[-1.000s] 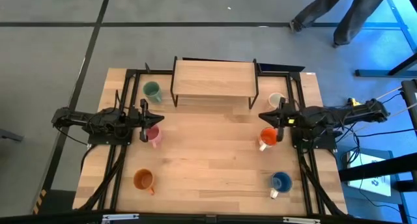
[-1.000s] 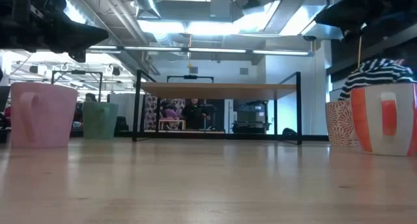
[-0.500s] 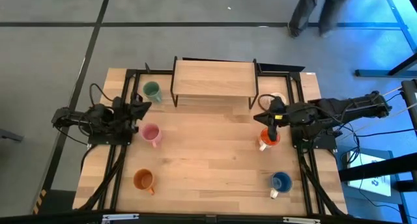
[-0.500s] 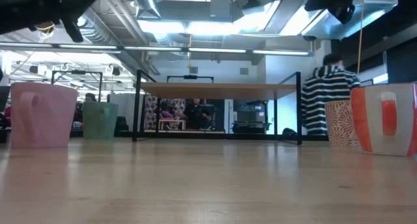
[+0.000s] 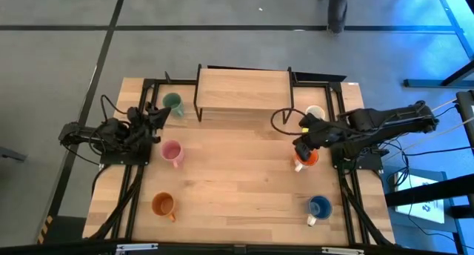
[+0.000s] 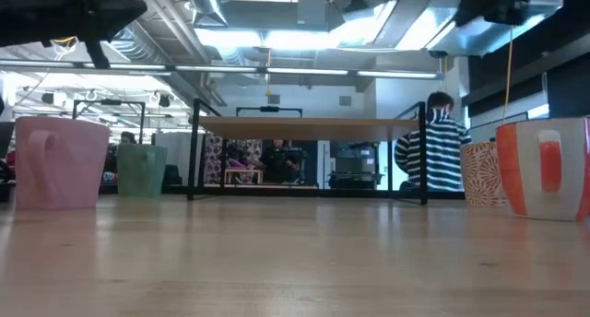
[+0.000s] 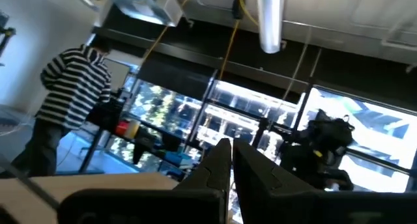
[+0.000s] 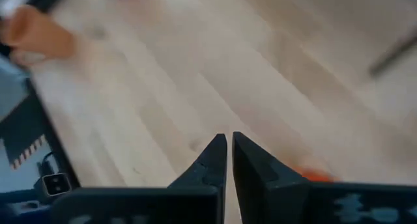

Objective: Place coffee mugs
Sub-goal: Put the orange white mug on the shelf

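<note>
high view: the right claw (image 5: 300, 146) hangs clenched and empty directly over the bright orange-red mug (image 5: 304, 159), whose white handle points toward the near edge of the table (image 5: 237, 203). the white mug (image 5: 315, 113) sits just behind this claw, and the blue mug (image 5: 319, 207) lies well nearer the front edge. the left claw (image 5: 159, 114), also clenched on nothing, sits just beside the green mug (image 5: 172, 102), with the pink mug (image 5: 172, 153) near it on the front side and the darker orange-brown mug (image 5: 163, 205) farther off. the right arm looks nearer a grasp, since its mug is straight below.

low view: the pink mug (image 6: 58, 162) and green mug (image 6: 141, 170) stand upright at one side, the orange-red mug (image 6: 546, 167) at the other, handle facing the camera. a person (image 6: 431, 151) in stripes stands behind the wooden shelf (image 6: 309, 125).

left wrist view: the shut fingers (image 7: 218, 168) point up into the room.

right wrist view: the closed fingers (image 8: 220, 160) aim down at bare table (image 8: 163, 87), with an orange blur beside them.
</note>
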